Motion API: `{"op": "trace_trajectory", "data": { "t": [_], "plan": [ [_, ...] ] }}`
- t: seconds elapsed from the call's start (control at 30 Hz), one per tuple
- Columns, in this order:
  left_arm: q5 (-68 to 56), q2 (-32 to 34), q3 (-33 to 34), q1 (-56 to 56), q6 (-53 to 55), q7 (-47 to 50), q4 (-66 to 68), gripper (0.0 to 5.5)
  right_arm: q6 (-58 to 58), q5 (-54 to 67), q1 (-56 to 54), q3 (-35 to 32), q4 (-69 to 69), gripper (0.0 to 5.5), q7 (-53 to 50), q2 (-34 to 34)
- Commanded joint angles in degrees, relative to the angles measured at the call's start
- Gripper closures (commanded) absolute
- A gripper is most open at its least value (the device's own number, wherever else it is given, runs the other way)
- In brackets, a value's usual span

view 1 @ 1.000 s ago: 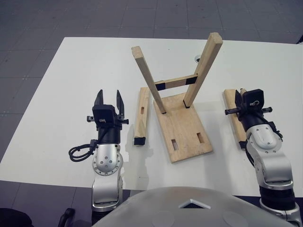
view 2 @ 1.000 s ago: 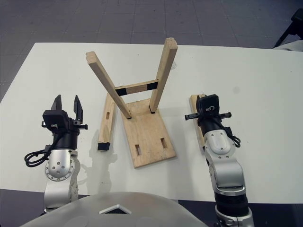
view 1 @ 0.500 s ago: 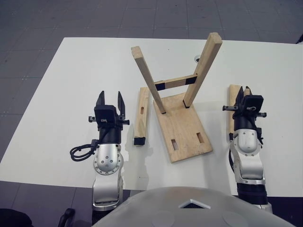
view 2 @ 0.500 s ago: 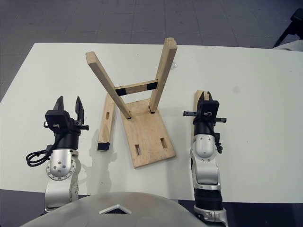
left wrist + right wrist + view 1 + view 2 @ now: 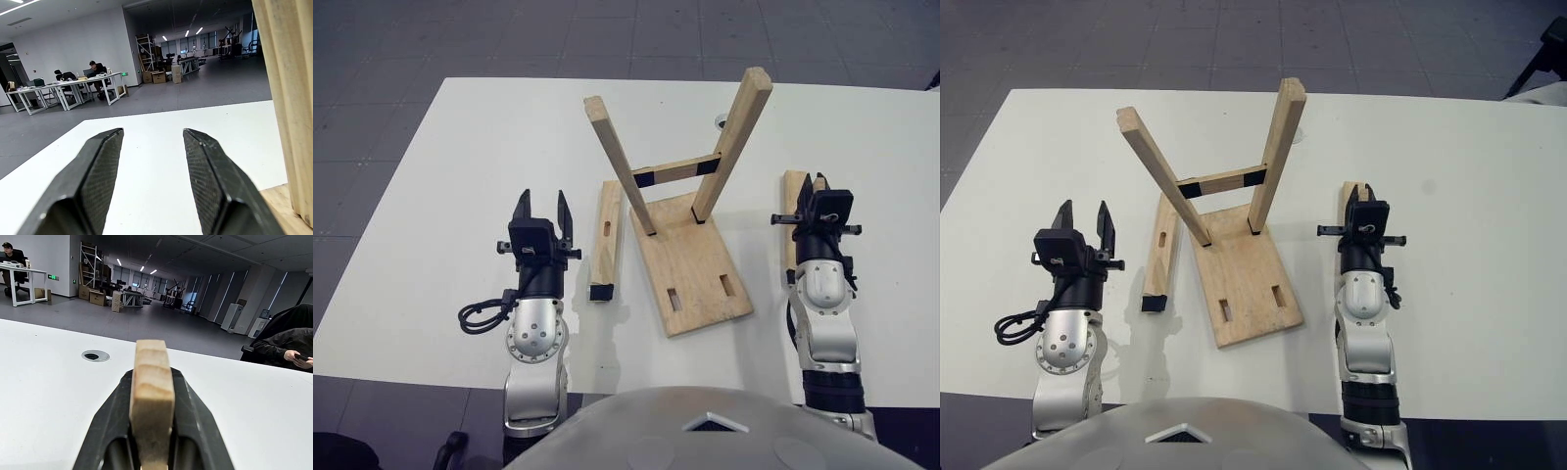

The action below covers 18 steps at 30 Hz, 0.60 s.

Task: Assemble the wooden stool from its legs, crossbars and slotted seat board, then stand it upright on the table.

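Observation:
The slotted seat board [image 5: 690,257] lies flat on the white table [image 5: 460,166]. Two legs [image 5: 619,162] [image 5: 734,139] stand in its far slots, joined by a crossbar [image 5: 677,171] with black ends. The two near slots [image 5: 674,299] are empty. A loose leg [image 5: 605,235] lies just left of the board. My left gripper [image 5: 540,203] [image 5: 152,147] stands open over bare table, left of that leg. My right gripper [image 5: 815,196] is shut on a crossbar standing up from another leg [image 5: 791,211] [image 5: 151,367] lying right of the board, its end sticking out between the fingers [image 5: 117,401].
A round cable hole [image 5: 722,121] sits in the table behind the standing legs. A black cable loop [image 5: 475,315] lies beside my left arm. The table's left and far right parts offer free room.
My right arm has swung in from the right and now points straight ahead, turning the held crossbar and its leg with it. The left gripper has barely moved.

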Motion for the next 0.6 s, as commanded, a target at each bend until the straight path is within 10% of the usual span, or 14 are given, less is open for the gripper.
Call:
{"op": "trace_trajectory", "data": {
  "t": [0.03, 0.6],
  "plan": [
    [-0.40, 0.07, -0.58, 0.48, 0.90, -0.40, -0.21, 3.24, 17.63, 3.21, 3.05, -0.11, 2.36, 5.10, 5.15, -0.71],
    [-0.77, 0.24, -0.42, 0.67, 0.62, -0.32, -0.05, 3.24, 20.93, 0.50, 0.11, -2.76, -8.93, 5.10, 5.01, -2.49]
  ]
}}
